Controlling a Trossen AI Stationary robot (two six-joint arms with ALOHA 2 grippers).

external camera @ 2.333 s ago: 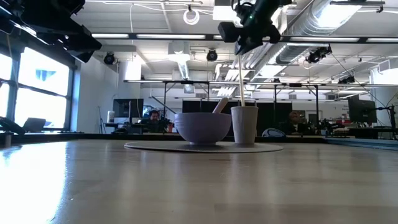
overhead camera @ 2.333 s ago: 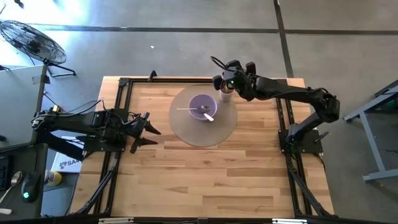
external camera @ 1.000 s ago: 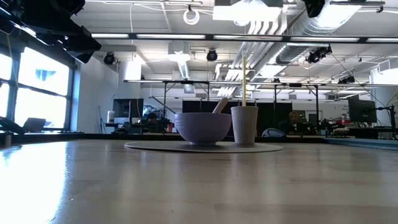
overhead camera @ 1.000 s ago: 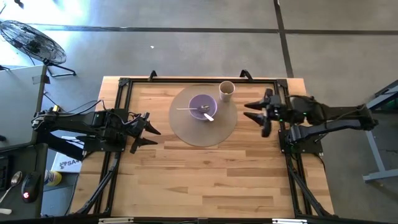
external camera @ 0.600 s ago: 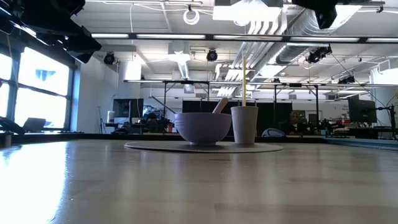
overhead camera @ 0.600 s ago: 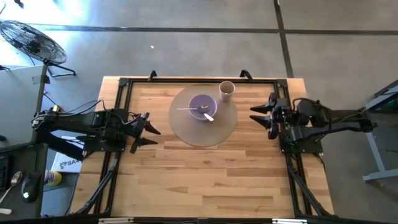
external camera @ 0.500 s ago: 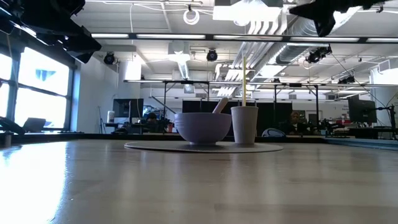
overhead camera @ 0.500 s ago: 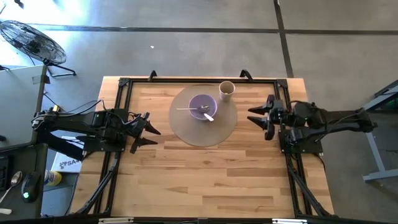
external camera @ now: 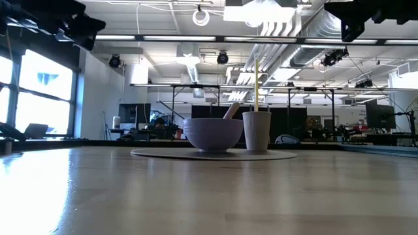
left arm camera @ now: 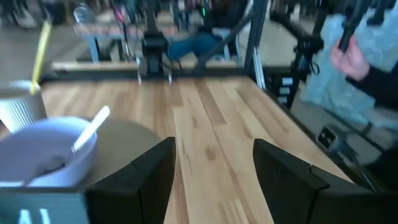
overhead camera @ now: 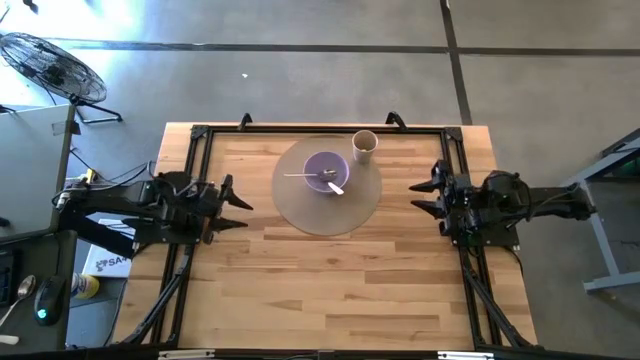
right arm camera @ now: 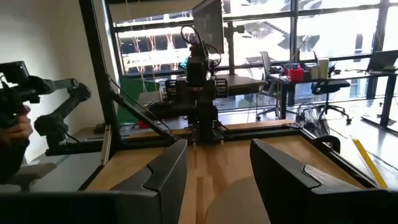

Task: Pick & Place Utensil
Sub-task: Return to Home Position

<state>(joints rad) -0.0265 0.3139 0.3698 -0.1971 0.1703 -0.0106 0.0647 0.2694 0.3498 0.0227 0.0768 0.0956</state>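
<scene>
Purple round bowl [overhead camera: 326, 172], ribbed cup [overhead camera: 365, 145] with yellow straw [external camera: 257, 85], round mat [overhead camera: 295, 205]

One round brown mat [overhead camera: 300, 208] lies on the bench [overhead camera: 330, 290]. On the mat stand one purple bowl [overhead camera: 318, 163] holding two spoons, a silver spoon [overhead camera: 297, 175] and a white spoon [overhead camera: 338, 187], and one cup [overhead camera: 365, 146] with one yellow straw [external camera: 257, 85]. Two grippers flank the mat: left gripper [overhead camera: 245, 215], right gripper [overhead camera: 413, 197].

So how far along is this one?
Done: spoons lie in the purple bowl, the yellow straw stands in the cup, both on the mat. In hand: nothing; left gripper and right gripper sit open at the table's sides. Left: seemingly only parking.
</scene>
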